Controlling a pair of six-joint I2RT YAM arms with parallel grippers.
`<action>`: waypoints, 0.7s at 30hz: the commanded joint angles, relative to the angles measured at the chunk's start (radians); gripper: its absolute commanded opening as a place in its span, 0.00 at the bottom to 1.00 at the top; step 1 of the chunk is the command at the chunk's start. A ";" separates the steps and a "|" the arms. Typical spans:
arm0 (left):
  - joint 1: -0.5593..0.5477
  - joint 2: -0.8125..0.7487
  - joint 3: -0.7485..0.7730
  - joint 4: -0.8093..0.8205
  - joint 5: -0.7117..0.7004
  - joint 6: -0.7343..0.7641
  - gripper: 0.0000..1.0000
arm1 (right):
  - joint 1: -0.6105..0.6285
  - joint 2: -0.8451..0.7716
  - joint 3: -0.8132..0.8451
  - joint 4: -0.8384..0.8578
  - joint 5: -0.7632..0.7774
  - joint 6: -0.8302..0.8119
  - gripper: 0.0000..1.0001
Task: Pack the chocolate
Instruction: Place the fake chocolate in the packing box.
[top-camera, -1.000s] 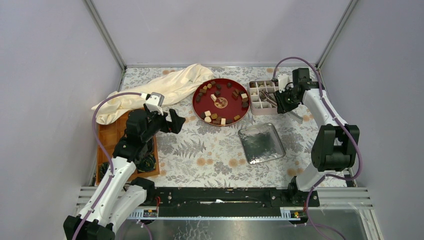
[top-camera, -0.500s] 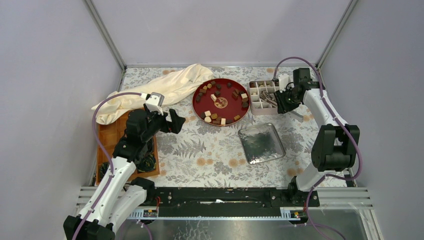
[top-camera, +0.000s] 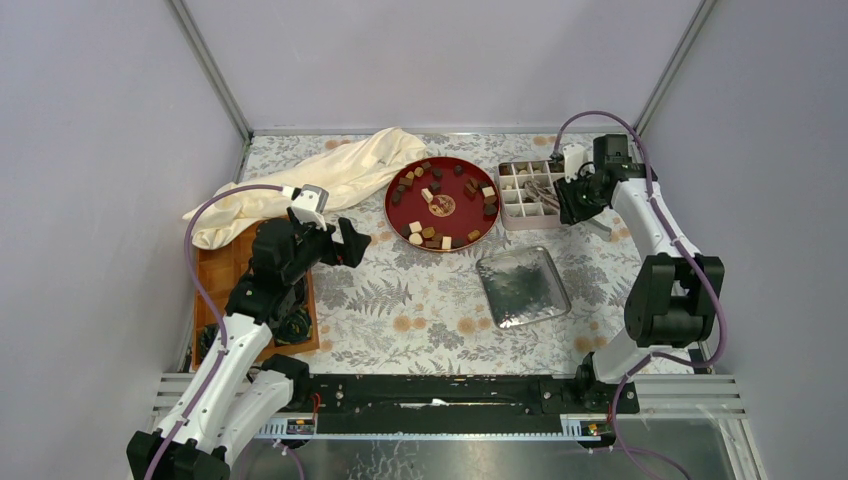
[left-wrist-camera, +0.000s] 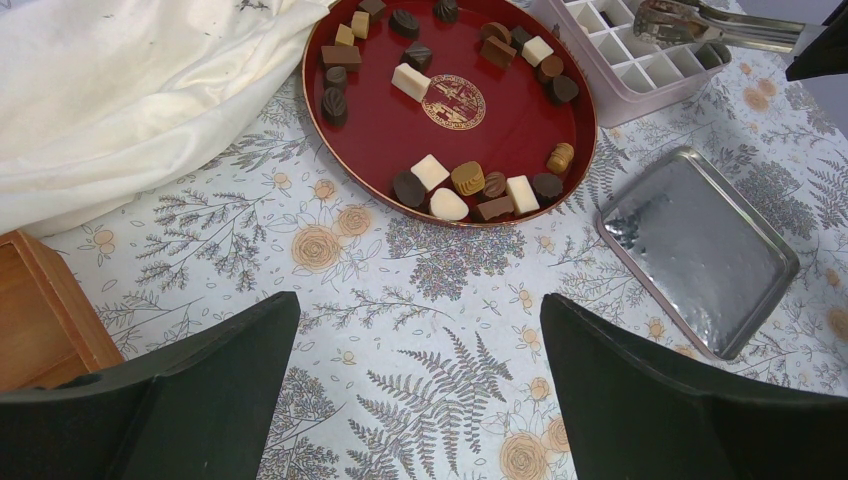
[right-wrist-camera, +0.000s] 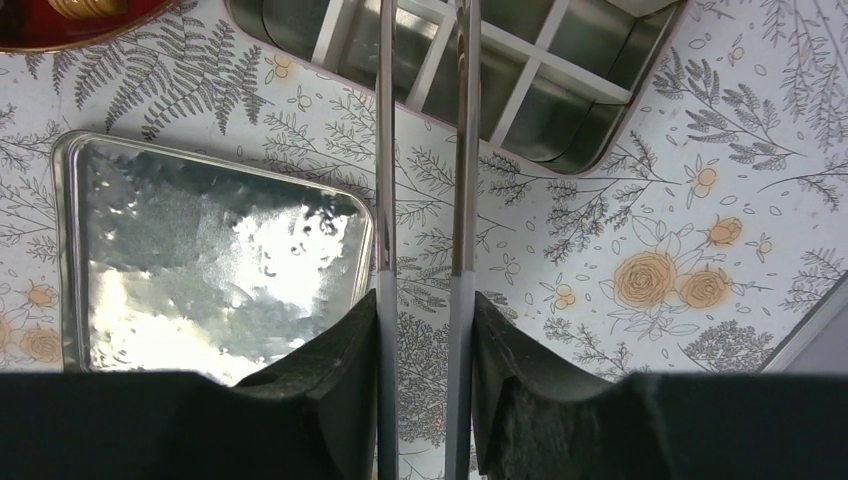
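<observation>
Several small chocolates, dark brown, tan and cream, lie on a round red plate; they also show in the left wrist view. A pale compartment box stands right of the plate, with a few pieces in its far cells. My right gripper is shut on metal tongs, whose tips reach over the box. My left gripper is open and empty above the floral tablecloth, left of the plate.
A silver metal lid lies in front of the box. A cream cloth is bunched at the back left. A wooden tray with dark coiled items sits under the left arm.
My right gripper has moved a little right and back with the tongs, staying over the box. The left arm has not moved.
</observation>
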 joint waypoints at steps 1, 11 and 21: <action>-0.002 -0.007 -0.011 0.027 -0.010 0.009 0.99 | -0.003 -0.071 0.031 0.041 -0.015 0.009 0.39; -0.002 -0.004 -0.010 0.028 -0.007 0.007 0.99 | -0.002 -0.155 -0.014 0.065 -0.298 -0.025 0.39; -0.002 0.002 -0.010 0.028 -0.009 0.007 0.99 | 0.117 -0.127 -0.044 0.102 -0.377 -0.021 0.38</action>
